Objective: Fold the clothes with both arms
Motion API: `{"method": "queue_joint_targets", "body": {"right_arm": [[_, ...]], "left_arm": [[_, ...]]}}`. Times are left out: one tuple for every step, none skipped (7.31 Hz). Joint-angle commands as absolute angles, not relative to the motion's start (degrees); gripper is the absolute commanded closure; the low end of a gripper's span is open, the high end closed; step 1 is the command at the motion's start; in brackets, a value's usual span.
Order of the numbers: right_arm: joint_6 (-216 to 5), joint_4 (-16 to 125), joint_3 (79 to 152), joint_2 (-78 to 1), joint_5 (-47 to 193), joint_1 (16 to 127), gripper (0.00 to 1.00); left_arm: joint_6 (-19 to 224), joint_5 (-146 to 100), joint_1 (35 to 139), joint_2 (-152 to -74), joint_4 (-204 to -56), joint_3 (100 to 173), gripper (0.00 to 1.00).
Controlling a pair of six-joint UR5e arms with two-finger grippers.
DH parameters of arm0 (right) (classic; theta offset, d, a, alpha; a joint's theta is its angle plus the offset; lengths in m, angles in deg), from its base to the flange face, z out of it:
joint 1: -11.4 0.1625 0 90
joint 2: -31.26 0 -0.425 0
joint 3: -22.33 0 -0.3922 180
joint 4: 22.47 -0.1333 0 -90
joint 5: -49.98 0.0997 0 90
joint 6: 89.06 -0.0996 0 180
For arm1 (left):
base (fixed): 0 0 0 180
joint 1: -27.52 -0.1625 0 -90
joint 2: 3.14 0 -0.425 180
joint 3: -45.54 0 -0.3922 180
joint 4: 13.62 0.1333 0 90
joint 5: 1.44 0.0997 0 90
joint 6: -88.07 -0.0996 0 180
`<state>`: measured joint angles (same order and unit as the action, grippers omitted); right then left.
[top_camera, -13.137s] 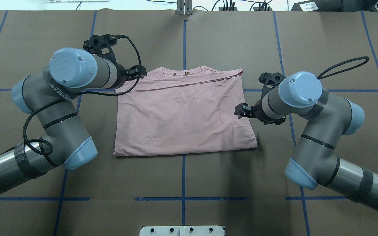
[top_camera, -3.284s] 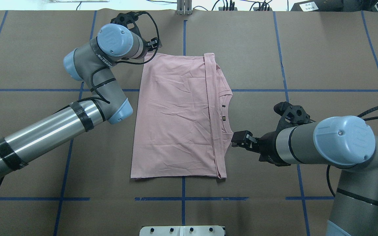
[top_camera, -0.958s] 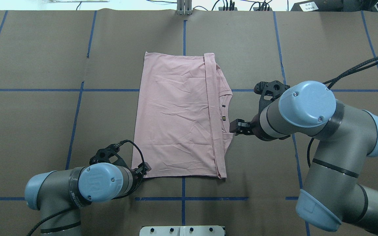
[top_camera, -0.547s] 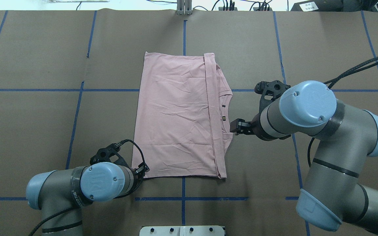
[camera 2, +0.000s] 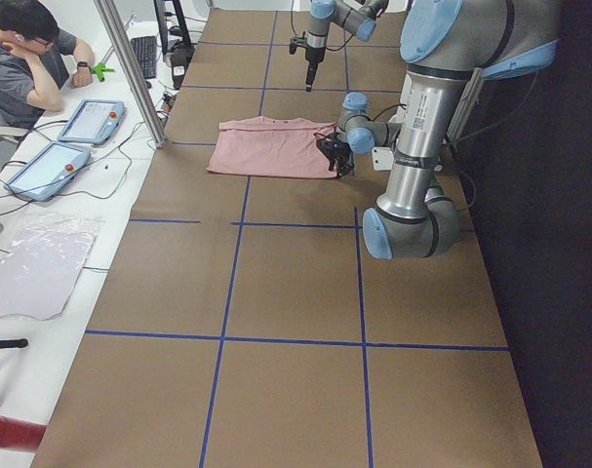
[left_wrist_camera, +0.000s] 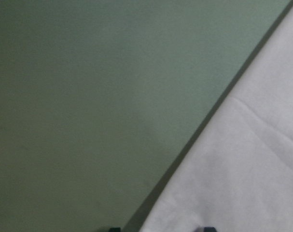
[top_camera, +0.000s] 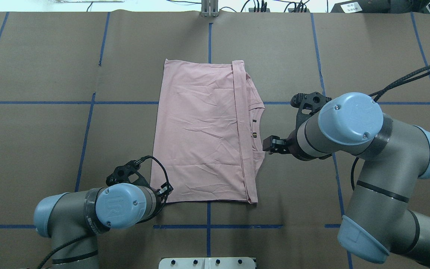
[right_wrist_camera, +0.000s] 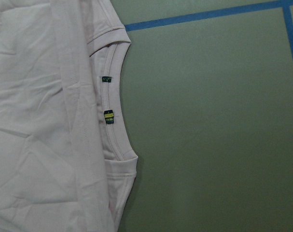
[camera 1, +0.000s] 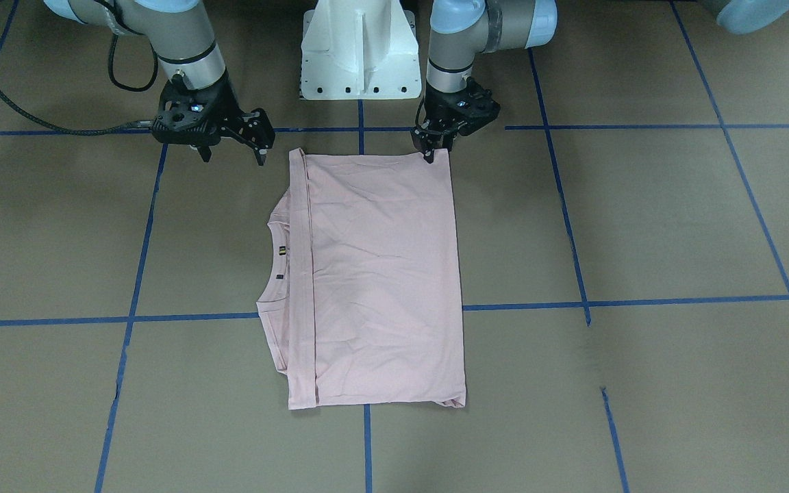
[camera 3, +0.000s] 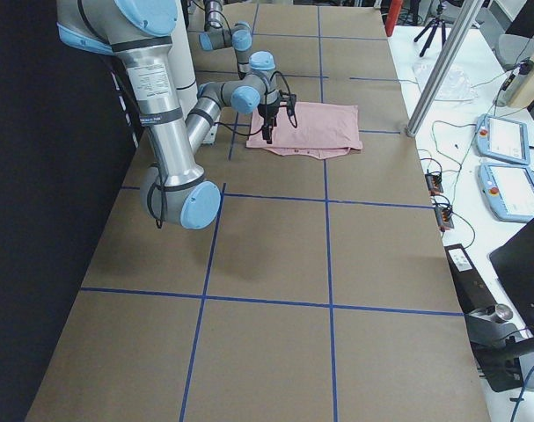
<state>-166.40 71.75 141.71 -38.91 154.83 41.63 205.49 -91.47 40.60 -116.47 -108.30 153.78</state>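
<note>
T-shirt (camera 1: pixel 381 274) unmoved; left claw (camera 1: pixel 433 150), spread, has crept onto its corner; right claw (camera 1: pixel 231 155) stays spread.

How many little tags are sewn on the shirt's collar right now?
2. Both sit on the collar of the shirt: a dark tag, and a yellow-striped tag beside it along the band. More may be hidden under the fold.
</note>
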Motion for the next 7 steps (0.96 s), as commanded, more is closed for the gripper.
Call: {"method": "queue_joint_targets", "body": {"right_arm": [[-166.40,71.84,141.68,-39.05,154.83,41.64,0.00],[-166.40,71.84,141.60,-39.05,154.83,41.64,0.00],[-166.40,71.84,141.51,-39.05,154.83,41.64,0.00],[-166.40,71.75,141.51,-38.96,154.92,41.64,0.00],[-166.49,71.57,141.51,-39.05,155.01,41.64,0.00],[-166.58,71.40,141.42,-39.14,155.01,41.55,0.00],[-167.01,71.40,141.42,-39.14,155.18,41.11,0.00]], "left_arm": [[205.49,-91.18,40.71,-116.69,-108.28,153.73,0.64],[205.40,-91.18,41.05,-116.69,-108.20,153.73,0.73],[205.31,-91.09,41.32,-116.61,-108.19,153.82,0.86],[205.14,-91.09,41.67,-116.61,-108.19,153.99,1.00],[204.96,-91.09,41.76,-116.69,-108.19,154.25,1.00],[203.48,-91.18,42.20,-116.61,-108.19,155.04,1.00],[201.99,-91.27,42.20,-116.69,-106.45,155.83,1.00]]}}
